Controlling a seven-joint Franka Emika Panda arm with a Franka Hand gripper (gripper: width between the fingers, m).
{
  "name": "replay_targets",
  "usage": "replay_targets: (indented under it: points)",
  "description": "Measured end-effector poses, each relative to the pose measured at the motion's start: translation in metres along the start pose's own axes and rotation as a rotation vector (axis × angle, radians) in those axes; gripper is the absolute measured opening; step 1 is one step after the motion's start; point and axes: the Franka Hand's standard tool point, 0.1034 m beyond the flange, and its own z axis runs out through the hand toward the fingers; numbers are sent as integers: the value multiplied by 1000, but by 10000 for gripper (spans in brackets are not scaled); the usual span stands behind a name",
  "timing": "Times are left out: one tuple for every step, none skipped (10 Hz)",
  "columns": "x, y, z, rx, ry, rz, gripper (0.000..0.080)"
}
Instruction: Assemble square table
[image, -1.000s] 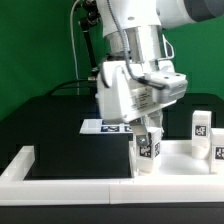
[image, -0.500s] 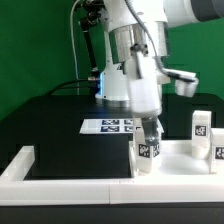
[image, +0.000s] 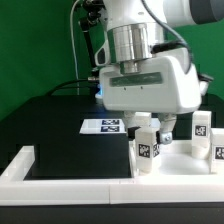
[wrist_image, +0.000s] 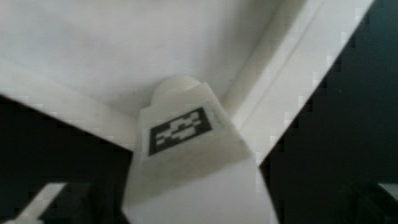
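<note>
The white tabletop slab (image: 185, 160) lies at the exterior view's right. A short white leg (image: 148, 150) with a black-and-white tag stands upright at its near left corner. My gripper (image: 151, 130) hangs straight over that leg with a finger on each side. In the wrist view the leg (wrist_image: 187, 150) runs up the middle of the gripper (wrist_image: 210, 208), with dark gaps on both sides, so the jaws stand open around it. The slab fills the upper part of the wrist view (wrist_image: 107, 45). Two more tagged legs (image: 200, 127) (image: 220, 150) stand at the right.
The marker board (image: 104, 126) lies on the black table behind the leg. Long white border rails run along the left (image: 20, 163) and the front (image: 95, 190). A green backdrop stands behind the arm.
The hand has turned about its vertical axis over the leg by roughly a sixth of a turn. The leg's tag still faces the same way and the leg has not moved.
</note>
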Motion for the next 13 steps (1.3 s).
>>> replay_targets:
  points:
    - [0,-1,1,-13,-7,-142,649]
    - [1,0,1,-13,-4,-117,649]
    - [1,0,1,-14,-4,-92,524]
    - [2,0,1,-14,-4,-91,385]
    - [2,3,2,-18,-4,-44,301]
    - [3,4,2,-20,-3,54,301]
    - [4,5,2,-21,-1,139,301]
    - [5,7,2,-22,0,217,301]
    - [5,10,2,-34,-9,399,301]
    - [2,12,2,-61,-45,591,301]
    - [1,12,3,-54,-66,800,293]
    - [-1,11,4,-32,-99,994,293]
    - [-2,9,4,-12,-130,1141,293]
